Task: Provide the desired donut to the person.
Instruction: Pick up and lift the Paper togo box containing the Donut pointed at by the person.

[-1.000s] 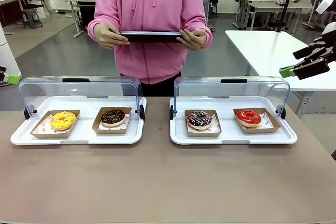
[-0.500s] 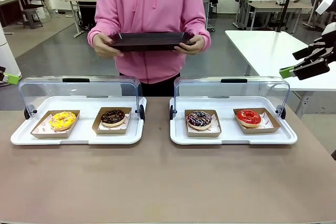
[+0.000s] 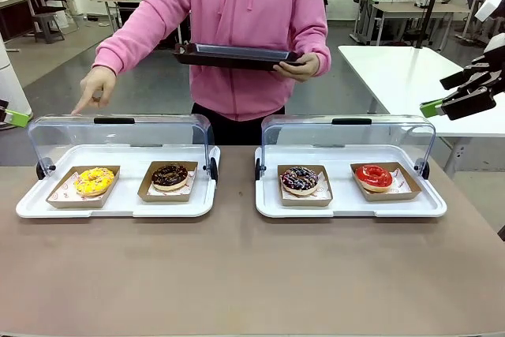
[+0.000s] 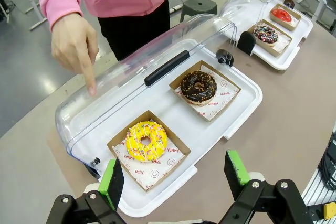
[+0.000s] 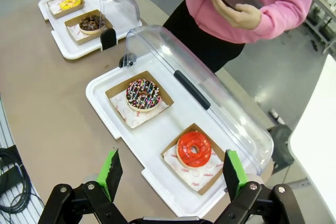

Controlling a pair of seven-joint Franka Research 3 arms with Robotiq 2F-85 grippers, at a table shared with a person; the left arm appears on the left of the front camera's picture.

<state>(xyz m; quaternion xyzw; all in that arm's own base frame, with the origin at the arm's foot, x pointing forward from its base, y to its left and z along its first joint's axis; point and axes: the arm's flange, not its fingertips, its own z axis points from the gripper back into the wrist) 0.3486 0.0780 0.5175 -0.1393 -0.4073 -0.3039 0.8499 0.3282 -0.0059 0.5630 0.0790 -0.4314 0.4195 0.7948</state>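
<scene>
At frame left, the person's hand (image 3: 96, 88) points toward the yellow donut (image 3: 95, 181); left gripper (image 4: 174, 170) and right gripper (image 5: 171, 171) both spread wide

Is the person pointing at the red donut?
No, the person's hand points down over the yellow donut, far from the red donut.

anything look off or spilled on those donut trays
Nothing stands out. The yellow donut, chocolate donut, sprinkled donut and red donut each lie whole in their own cardboard boats, nothing spilled, and the left lid and right lid are swung open alike.
</scene>
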